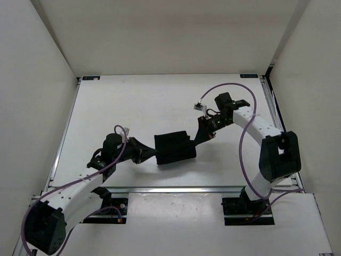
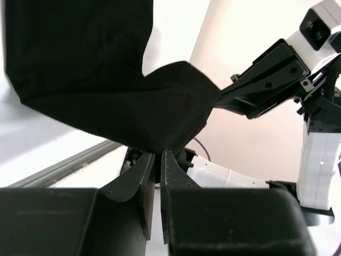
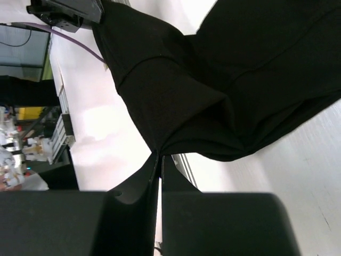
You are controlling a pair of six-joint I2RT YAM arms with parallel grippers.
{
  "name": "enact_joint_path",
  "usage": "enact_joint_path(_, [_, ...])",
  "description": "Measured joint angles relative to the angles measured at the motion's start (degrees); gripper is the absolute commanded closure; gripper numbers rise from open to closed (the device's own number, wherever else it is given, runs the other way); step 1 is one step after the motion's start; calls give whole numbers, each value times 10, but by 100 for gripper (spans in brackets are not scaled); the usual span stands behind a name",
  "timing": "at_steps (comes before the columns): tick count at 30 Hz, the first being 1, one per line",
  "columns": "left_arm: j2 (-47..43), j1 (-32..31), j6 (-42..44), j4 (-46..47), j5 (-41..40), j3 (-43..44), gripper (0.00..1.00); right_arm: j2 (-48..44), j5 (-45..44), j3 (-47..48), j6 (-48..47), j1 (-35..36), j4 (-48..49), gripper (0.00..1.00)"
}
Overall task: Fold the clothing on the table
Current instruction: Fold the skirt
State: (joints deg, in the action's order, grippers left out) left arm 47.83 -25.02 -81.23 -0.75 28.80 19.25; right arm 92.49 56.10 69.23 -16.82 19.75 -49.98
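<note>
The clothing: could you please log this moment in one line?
clothing: held at both ends | left hand: shut on clothing | right hand: shut on clothing

Quantity one: the clothing (image 1: 175,148), a single black fabric piece, and the surface (image 1: 149,101) below it. Quantity two: the arms, namely the left arm (image 1: 80,189) and the right arm (image 1: 261,128), based at the near edge of the surface. Quantity two: the tools, namely the left tool (image 1: 152,156) and the right tool (image 1: 197,141), one per arm, two fingers each. Quantity three: the white walls (image 1: 160,32), at the left, far and right edges.
</note>
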Motion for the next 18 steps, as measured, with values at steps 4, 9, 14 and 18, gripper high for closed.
enact_joint_path(4, [53, 2, 5, 11, -7, 28, 100, 38, 2, 21, -2, -11, -14, 100])
enact_joint_path(9, [112, 9, 13, 30, -10, 61, 100, 106, 14, 73, -5, -35, -34, 100])
enact_joint_path(14, [172, 25, 19, 47, -7, 89, 100, 160, 29, 125, -5, -51, -52, 100])
enact_joint_path(18, [215, 33, 23, 66, -1, 102, 100, 192, 30, 162, -5, -55, -61, 100])
